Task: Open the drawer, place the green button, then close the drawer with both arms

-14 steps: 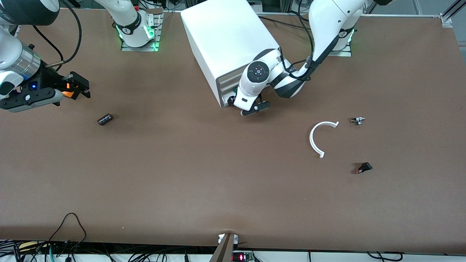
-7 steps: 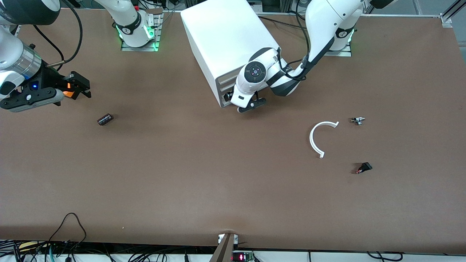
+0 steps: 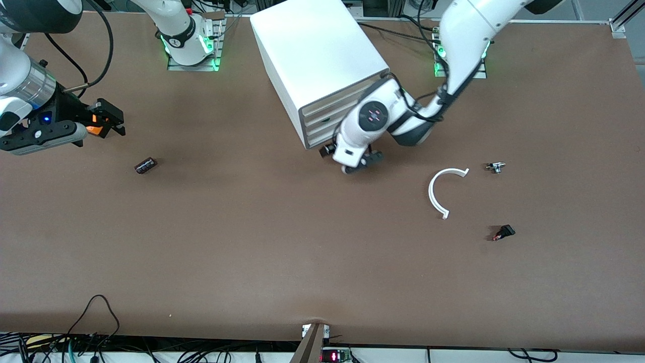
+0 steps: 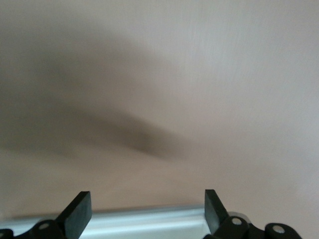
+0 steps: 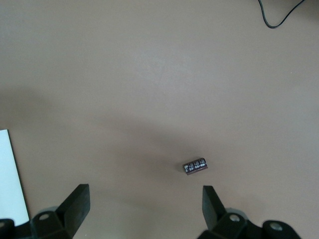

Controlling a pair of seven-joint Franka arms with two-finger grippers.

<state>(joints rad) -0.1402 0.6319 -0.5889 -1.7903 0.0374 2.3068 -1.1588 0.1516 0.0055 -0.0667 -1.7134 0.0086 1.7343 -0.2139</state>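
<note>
Task's thing now: the drawer (image 3: 319,138), the lowest one of the white cabinet (image 3: 317,50). You see it fully pushed in, flush with the two drawers above it.
Left gripper (image 3: 360,164): it hangs low over the table, just in front of the cabinet's front face, at the height of the lowest drawer. The fingers stand wide apart and hold nothing.
Right gripper (image 3: 103,121): this arm waits over the table at the right arm's end, well apart from the cabinet. Its fingers are also spread and empty. The dark maroon cylinder (image 3: 145,165) lies on the table near it.
Which arm is nearer: the left one, clearly, so the pull belongs to it.
Direction from claw to drawer: the drawer front lies just beside the left gripper, toward the robots' bases and the right arm's end.
Long axis of the drawer front: it runs slanted. The corner at the right arm's end is nearer to the front camera than the other corner.
Way the drawer faces: toward the front camera and the left arm's end. In my judgement you must pull along this line.
Button: I cannot tell which small part it is. Two lie at the left arm's end, near the white curved strip (image 3: 437,191). They are a dark-and-silver part (image 3: 496,167) and a black part with a red tip (image 3: 504,232).
</note>
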